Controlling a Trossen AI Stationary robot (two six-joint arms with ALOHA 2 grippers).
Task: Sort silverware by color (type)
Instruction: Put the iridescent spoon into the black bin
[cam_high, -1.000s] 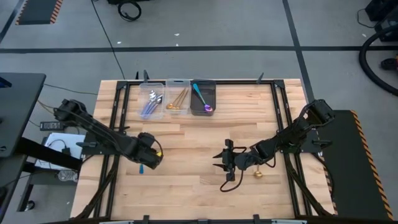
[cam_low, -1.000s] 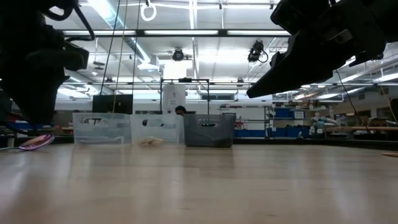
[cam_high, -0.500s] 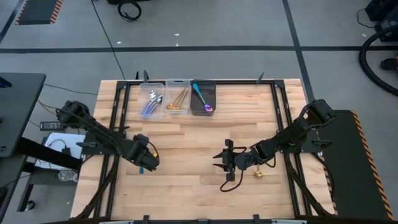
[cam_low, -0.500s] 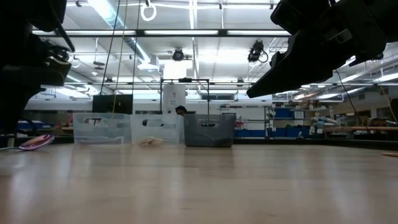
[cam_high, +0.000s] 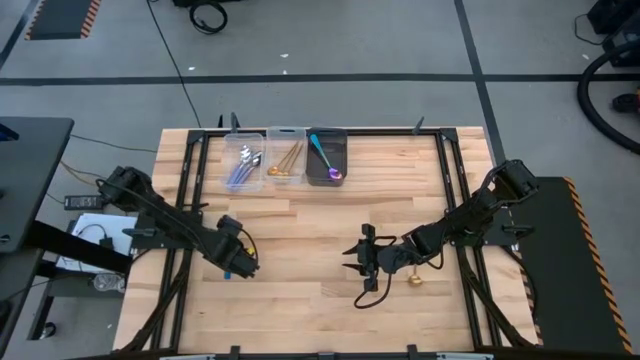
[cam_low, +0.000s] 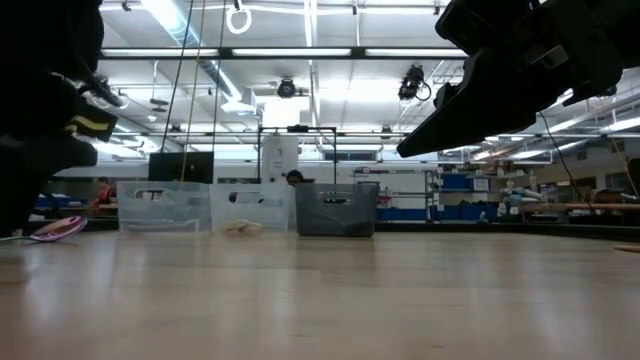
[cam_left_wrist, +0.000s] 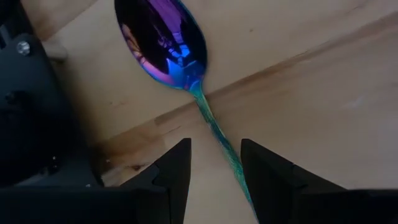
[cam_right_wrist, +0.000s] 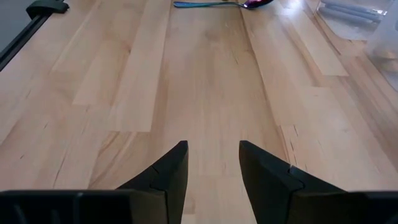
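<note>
A spoon with an iridescent purple bowl (cam_left_wrist: 163, 38) and a slim teal handle (cam_left_wrist: 219, 143) lies flat on the wooden table near its left edge; its bowl also shows in the low view (cam_low: 58, 228). My left gripper (cam_left_wrist: 214, 169) (cam_high: 232, 267) points steeply down over it, open, one finger on each side of the handle, not touching it. My right gripper (cam_high: 362, 258) (cam_right_wrist: 212, 163) hovers open over bare wood at the table's middle. A gold piece of silverware (cam_high: 413, 279) lies beside the right arm, partly hidden by it.
Three small bins stand in a row at the far edge: a clear one with lilac-handled spoons (cam_high: 243, 165), a clear one with gold spoons (cam_high: 285, 160), and a dark one with an iridescent spoon (cam_high: 326, 158). Black frame rails (cam_high: 190, 200) run along both sides of the table.
My left gripper has sunk toward the teal-handled spoon and tipped to point more steeply down, drawing a little toward the table's left edge. The spoon and my right arm have kept still.
</note>
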